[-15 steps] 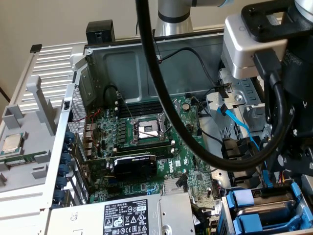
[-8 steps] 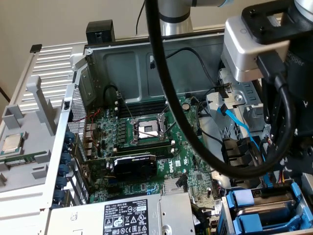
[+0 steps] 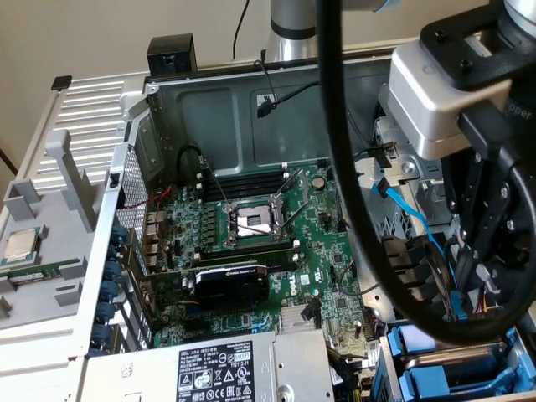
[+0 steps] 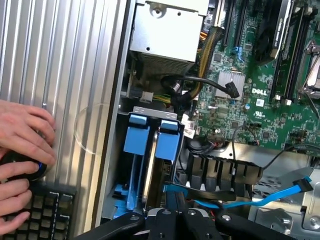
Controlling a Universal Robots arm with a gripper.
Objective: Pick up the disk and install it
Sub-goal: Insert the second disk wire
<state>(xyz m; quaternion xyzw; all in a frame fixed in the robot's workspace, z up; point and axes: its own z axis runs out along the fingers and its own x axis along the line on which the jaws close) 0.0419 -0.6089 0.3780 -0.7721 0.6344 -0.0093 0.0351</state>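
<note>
Two blue plastic frames (image 4: 136, 140) (image 4: 168, 144) stand on edge side by side in the drive bay at the case's corner. Between them a thin dark slab (image 4: 159, 175) shows edge-on. It looks like the disk, and its white label is hidden. The black body of my gripper (image 4: 172, 214) hangs directly over this bay, very close to the frames. In the exterior view my gripper (image 3: 492, 280) reaches down at the right side of the case, above the blue frames (image 3: 419, 350).
The open case holds the motherboard (image 3: 251, 226), a graphics card (image 3: 230, 285) and the power-supply box (image 3: 251, 368). Blue cables (image 4: 280, 196) lie beside the bay. A processor chip (image 3: 21, 245) rests outside the case. A person's hands (image 4: 22, 145) are at a keyboard (image 4: 47, 210).
</note>
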